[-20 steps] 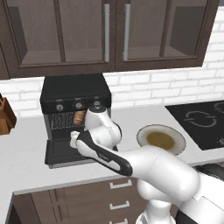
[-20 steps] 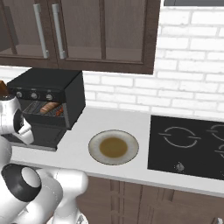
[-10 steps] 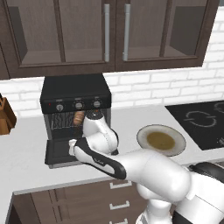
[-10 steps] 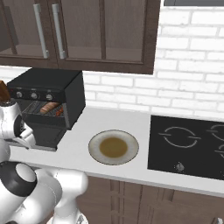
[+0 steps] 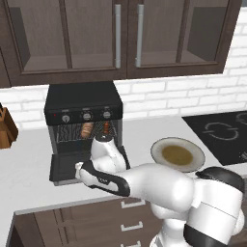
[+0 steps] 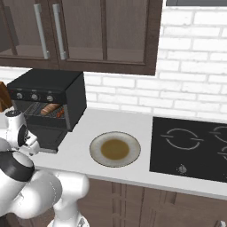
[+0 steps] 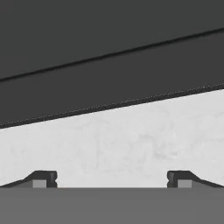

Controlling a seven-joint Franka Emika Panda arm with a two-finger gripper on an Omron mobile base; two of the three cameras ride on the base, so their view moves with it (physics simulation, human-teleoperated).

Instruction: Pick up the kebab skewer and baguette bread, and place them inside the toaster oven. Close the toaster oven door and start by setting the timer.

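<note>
The black toaster oven stands on the counter with its door folded down flat. On its rack lie the tan baguette bread and, to its right, the darker kebab skewer. My gripper hangs low at the door's front edge, open and holding nothing. In the hand view its tips stand wide apart over white counter, with the dark door just beyond.
A round plate with a brown centre sits right of the oven. A black cooktop lies farther right. A brown wooden block stands at the far left. Dark wall cabinets hang overhead.
My hand has dropped from in front of the oven opening down and leftward to the lowered door's front edge. Its jaws stay open. Bread, skewer and door have not moved.
</note>
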